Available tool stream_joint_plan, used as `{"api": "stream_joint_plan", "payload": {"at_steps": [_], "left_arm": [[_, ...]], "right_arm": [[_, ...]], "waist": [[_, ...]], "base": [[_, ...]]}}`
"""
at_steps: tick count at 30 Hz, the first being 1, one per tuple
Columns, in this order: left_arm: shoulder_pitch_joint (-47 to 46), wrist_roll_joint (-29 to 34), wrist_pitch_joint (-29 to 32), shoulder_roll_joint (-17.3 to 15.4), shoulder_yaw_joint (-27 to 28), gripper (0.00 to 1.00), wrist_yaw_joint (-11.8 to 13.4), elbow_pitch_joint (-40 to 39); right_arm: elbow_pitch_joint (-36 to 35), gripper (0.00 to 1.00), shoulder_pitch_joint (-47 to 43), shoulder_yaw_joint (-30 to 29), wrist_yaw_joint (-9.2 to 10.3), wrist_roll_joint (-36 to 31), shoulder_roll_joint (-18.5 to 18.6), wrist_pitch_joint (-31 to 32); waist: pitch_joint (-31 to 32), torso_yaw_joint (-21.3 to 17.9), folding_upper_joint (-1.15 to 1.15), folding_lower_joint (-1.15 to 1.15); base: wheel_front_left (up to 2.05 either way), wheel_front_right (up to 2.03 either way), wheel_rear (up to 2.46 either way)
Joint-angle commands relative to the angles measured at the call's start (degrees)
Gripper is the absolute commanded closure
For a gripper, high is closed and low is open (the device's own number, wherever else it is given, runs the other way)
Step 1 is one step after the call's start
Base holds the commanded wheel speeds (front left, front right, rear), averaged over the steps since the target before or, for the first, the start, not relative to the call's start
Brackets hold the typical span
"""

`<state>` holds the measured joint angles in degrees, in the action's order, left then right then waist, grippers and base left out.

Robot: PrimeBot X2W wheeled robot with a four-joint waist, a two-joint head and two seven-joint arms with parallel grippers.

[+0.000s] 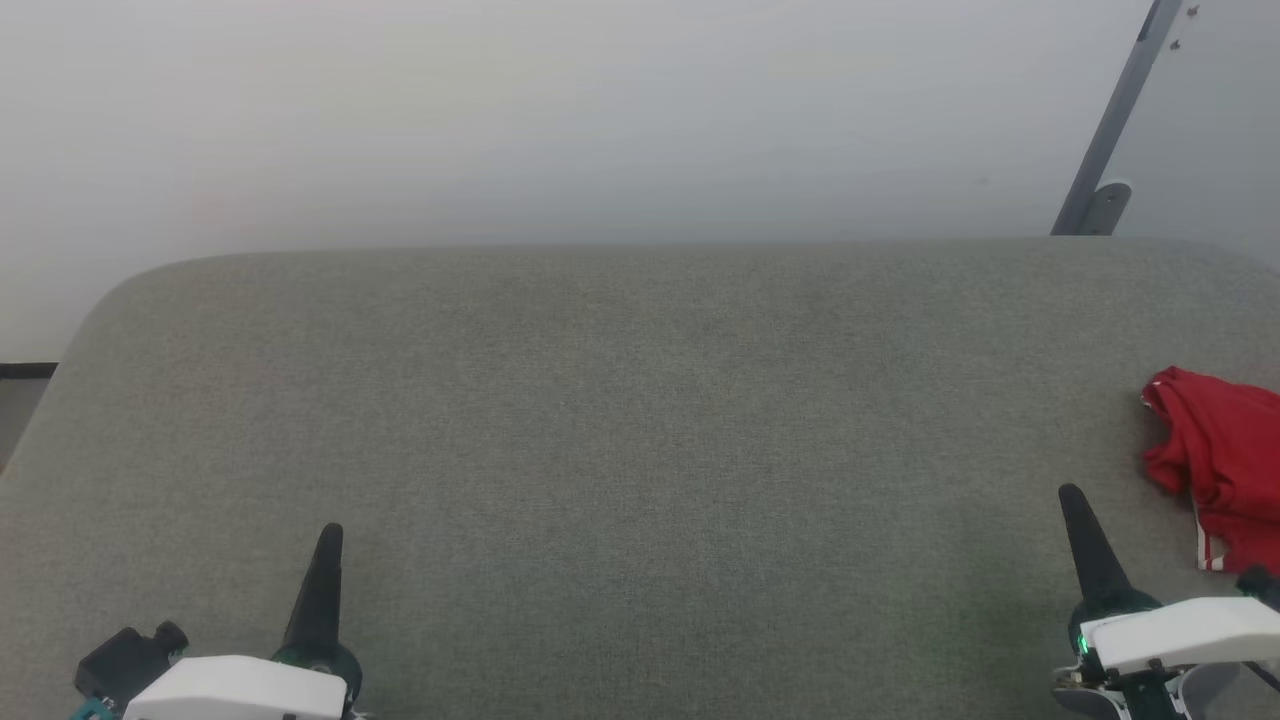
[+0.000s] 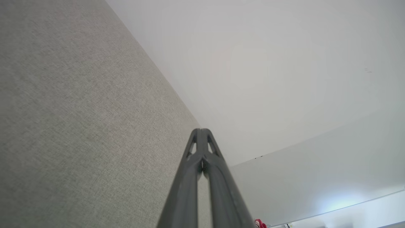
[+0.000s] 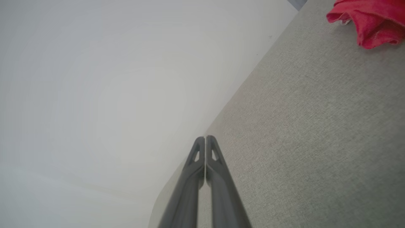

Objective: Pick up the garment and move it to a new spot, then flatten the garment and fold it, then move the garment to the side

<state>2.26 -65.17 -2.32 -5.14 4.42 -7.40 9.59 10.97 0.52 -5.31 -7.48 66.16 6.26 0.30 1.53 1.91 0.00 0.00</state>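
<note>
Red garment (image 1: 1215, 460) near R jaws, on their right, far from L jaws; both pairs tight together, empty

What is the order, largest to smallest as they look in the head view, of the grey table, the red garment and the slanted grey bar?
1. grey table
2. red garment, though the picture's edge cuts it off
3. slanted grey bar, farther back, so real size unsure

place: bare test room — grey fabric table (image 1: 640, 400) | blank white wall (image 1: 600, 120)
</note>
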Motion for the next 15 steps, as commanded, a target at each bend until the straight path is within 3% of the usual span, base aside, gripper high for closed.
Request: {"api": "stream_joint_plan", "payload": {"at_steps": [1,15], "left_arm": [[-1.5,-1.8,0.4,-0.1,0.3,1.0,-0.1,-0.2],[-3.5,-9.0,2.6,0.4,0.6,1.0,-0.1,1.0]], "right_arm": [[-0.4,1.0,1.6,-0.1,-0.02,1.4,-0.1,0.4],[0.6,1.0,2.8,-0.5,-0.02,8.2,-1.0,2.1]], "waist": [[0.0,0.0,0.0,0.0],[-0.4,-0.5,0.0,0.0]], "base": [[0.0,0.0,0.0],[0.0,0.0,0.0]]}}
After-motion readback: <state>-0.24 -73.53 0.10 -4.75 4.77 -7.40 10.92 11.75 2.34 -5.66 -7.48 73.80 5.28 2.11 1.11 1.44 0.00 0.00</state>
